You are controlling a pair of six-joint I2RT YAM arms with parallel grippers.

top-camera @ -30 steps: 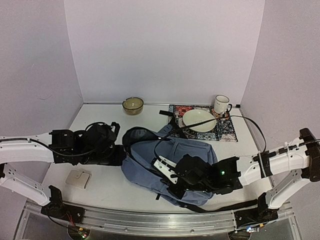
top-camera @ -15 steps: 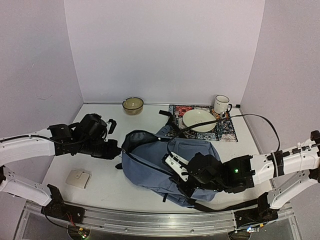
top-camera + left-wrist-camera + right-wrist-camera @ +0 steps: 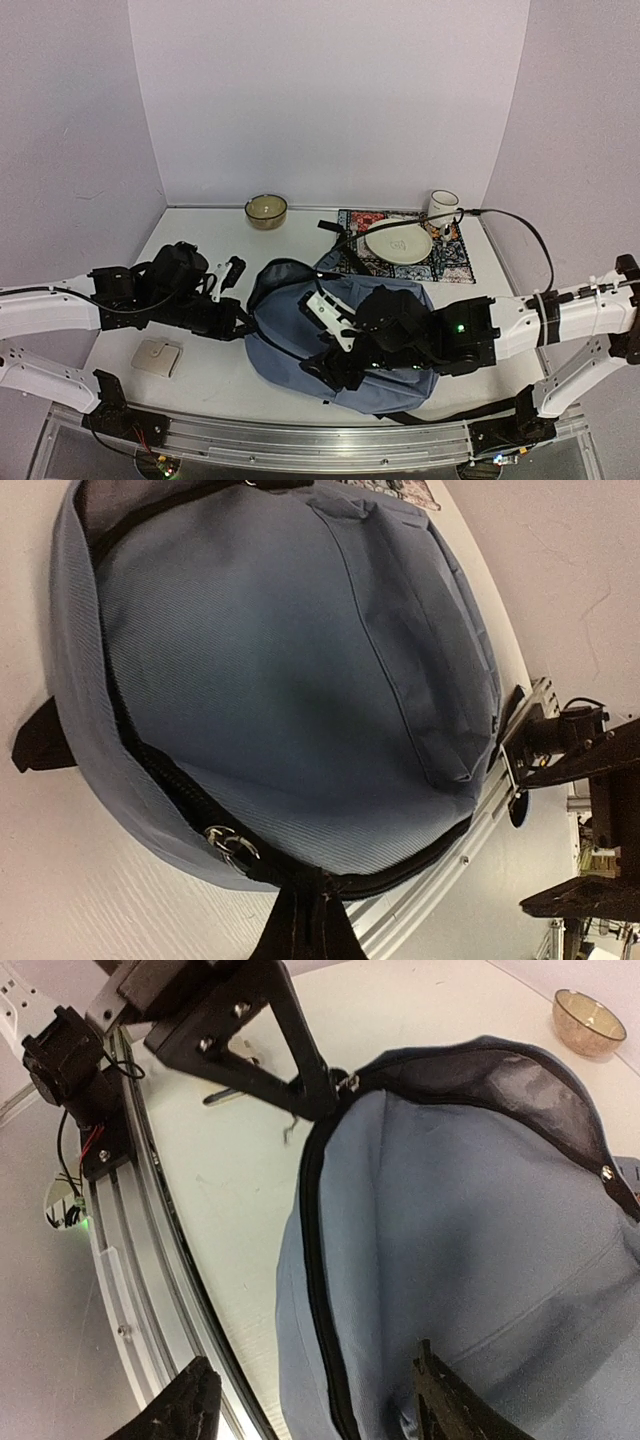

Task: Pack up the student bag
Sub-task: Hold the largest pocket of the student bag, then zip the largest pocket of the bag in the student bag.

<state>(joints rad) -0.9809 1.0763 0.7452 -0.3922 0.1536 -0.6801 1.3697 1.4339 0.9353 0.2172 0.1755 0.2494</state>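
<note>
When everything is counted: one student bag point(image 3: 375, 300), two arms, two pincers, one bowl point(image 3: 266, 210), one plate point(image 3: 398, 241), one mug point(image 3: 442, 208), one mat point(image 3: 452, 265), one small square pad point(image 3: 158, 356).
Bag place: it lies flat in the middle of the white tabletop point(image 3: 200, 240), between the two arms, front pocket side up.
Bag material: soft blue-grey woven fabric with fine ribs, black zipper lines and black straps. A dark mesh-like lining shows in the mouth.
Bag shape: rounded, a little sagging, with a curved rim.
Bag direction: the long axis runs slantwise. The gaping mouth points far and left, the base points near and right, and the straps trail toward the mat.
Left pincer point(image 3: 330, 1095): fingers together, pinched on the black zipper line at the left rim of the bag.
Right pincer point(image 3: 313, 1355): fingers wide apart above the bag's near part, clamped on nothing.
Bowl: round, brownish, looks translucent, at the far edge.
Plate: round, cream, smooth, on the mat.
Mug: white with a handle, at the mat's far right corner.
Mat: rectangular, flat, with a busy dark and red pattern.
Pad: pale, flat, near the left arm.
</note>
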